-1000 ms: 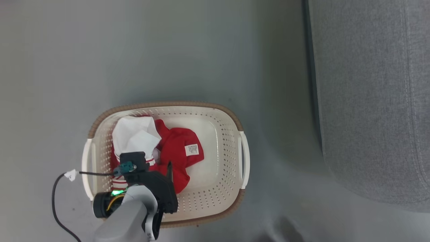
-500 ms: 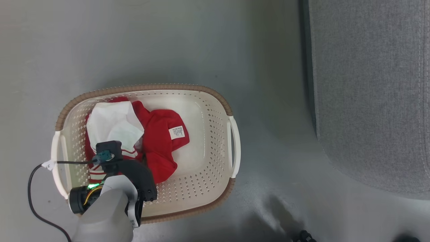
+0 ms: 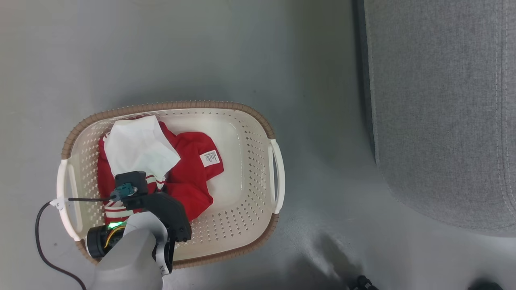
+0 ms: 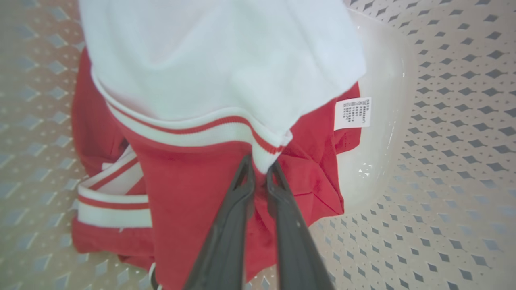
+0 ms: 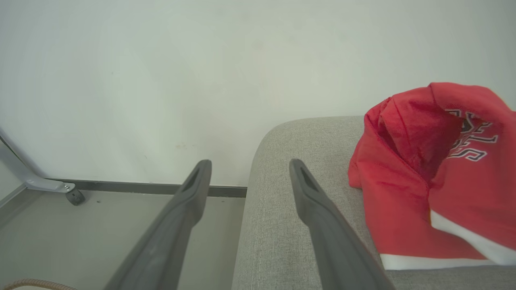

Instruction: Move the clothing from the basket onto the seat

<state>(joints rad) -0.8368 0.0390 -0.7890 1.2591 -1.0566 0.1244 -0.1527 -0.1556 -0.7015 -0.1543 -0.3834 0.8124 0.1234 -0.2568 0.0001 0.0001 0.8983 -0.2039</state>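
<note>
Clamped on the clothing's striped hem at 12 o'clock: left gripper, within the basket's 9 o'clock half. Splayed apart: right gripper; red garment on the seat at 3 o'clock.

Lettering on the clothing and label is illegible.

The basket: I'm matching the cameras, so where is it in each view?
Head view: basket lower left, on the floor.
Left wrist view: basket's perforated wall around the clothing.
Right wrist view: brown sliver, likely the basket's rim, bottom-left corner.
Shared landmark: the clothing's white care label.
</note>
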